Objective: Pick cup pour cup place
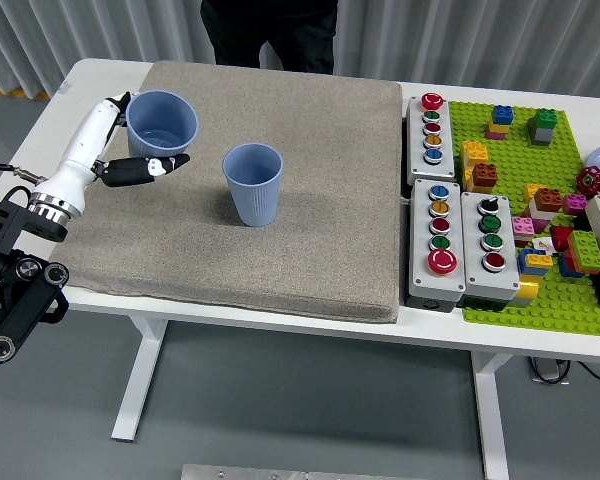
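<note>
My left hand point(130, 140) is shut on a blue cup point(162, 122) and holds it upright in the air above the left part of the grey mat point(280, 240). Its black thumb crosses the cup's front near the base. A second blue cup point(253, 183) stands upright on the mat, to the right of the held cup and a little nearer to me, apart from it. What the cups contain cannot be made out. My right arm is out of the picture.
Three grey button boxes point(432, 128) point(439, 243) point(491, 245) stand right of the mat. A green baseplate point(515, 170) with several toy bricks fills the right end of the table. A person in dark clothes point(270, 30) stands at the far side.
</note>
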Robot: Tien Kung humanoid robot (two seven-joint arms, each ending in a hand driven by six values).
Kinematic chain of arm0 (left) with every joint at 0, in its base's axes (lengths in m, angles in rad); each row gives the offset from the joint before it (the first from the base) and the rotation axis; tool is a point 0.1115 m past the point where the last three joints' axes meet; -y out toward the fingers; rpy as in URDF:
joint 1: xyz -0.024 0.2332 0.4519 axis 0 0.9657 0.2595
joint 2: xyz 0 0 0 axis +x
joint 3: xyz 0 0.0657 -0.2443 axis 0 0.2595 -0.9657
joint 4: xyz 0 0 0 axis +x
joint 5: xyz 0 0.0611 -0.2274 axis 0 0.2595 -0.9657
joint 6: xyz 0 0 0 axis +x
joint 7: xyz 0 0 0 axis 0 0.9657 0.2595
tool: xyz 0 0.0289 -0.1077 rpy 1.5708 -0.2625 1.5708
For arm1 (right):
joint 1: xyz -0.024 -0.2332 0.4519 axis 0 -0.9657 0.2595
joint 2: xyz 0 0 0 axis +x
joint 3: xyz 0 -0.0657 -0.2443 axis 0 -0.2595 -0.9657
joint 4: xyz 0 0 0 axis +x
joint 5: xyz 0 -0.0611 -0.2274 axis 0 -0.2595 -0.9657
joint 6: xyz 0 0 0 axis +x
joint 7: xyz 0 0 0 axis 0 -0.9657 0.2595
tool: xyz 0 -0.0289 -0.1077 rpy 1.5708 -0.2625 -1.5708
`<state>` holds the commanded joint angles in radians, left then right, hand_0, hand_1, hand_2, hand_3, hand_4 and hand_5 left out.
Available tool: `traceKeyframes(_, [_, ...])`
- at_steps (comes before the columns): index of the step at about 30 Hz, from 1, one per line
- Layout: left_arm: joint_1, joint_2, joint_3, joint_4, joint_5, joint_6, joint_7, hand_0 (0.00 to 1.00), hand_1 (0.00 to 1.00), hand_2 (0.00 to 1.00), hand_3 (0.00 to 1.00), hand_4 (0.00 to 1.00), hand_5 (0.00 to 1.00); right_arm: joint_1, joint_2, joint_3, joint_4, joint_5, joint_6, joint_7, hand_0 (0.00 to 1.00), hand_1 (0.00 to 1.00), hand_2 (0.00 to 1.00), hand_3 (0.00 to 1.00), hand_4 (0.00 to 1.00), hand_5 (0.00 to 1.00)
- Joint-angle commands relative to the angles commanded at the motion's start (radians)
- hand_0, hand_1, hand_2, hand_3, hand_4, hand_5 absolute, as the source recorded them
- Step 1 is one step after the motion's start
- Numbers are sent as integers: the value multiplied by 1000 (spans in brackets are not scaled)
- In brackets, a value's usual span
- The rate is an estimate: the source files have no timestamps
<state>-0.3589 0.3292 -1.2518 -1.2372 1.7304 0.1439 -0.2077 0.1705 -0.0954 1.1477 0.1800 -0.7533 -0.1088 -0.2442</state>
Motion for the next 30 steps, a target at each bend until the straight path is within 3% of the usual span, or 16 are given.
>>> traceKeyframes(17, [-109, 46, 125, 72, 88, 10, 9, 550, 504, 525, 529, 789, 29, 0, -2, -9, 0, 13, -1, 3, 723, 700, 746, 708, 331, 285])
traceKeyframes(30, [-169, 65, 200, 82, 169, 20, 24, 549, 504, 527, 531, 792, 32, 7, -3, -16, 0, 26, -2, 6, 723, 700, 746, 708, 331, 285])
